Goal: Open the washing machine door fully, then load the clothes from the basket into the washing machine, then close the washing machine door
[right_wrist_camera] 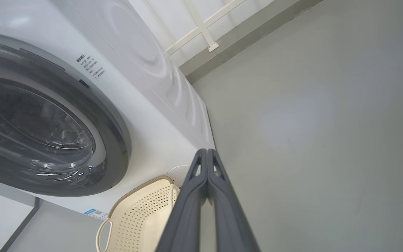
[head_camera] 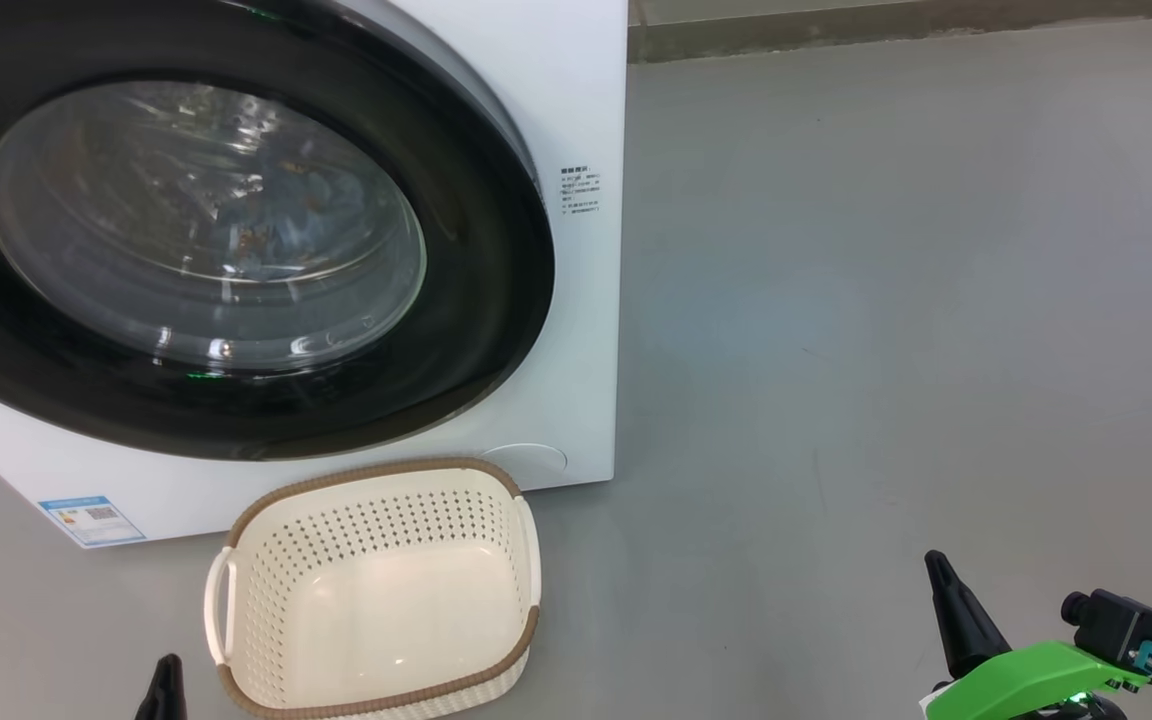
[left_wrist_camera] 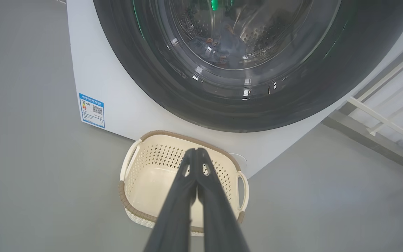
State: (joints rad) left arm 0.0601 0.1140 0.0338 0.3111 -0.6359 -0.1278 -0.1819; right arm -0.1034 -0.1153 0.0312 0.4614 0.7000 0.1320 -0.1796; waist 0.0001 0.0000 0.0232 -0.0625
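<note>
1. The washing machine door (head_camera: 236,400) sits shut against the front of the washing machine (head_camera: 576,100); on that showing, the closing step looks done.
2. The clothes (left_wrist_camera: 222,45) show as a blue bundle through the glass, inside the drum. The basket (head_camera: 376,470) stands empty on the floor, just beside the machine's front.
3. The left end effector (left_wrist_camera: 196,151) has its fingers pressed together with nothing between them, pointing over the basket toward the door.
4. The right end effector (right_wrist_camera: 206,151) is likewise closed and empty, well apart to the right over bare floor.
5. The door lies ahead of and above both. The left arm is nearer, should a last press be needed.
</note>
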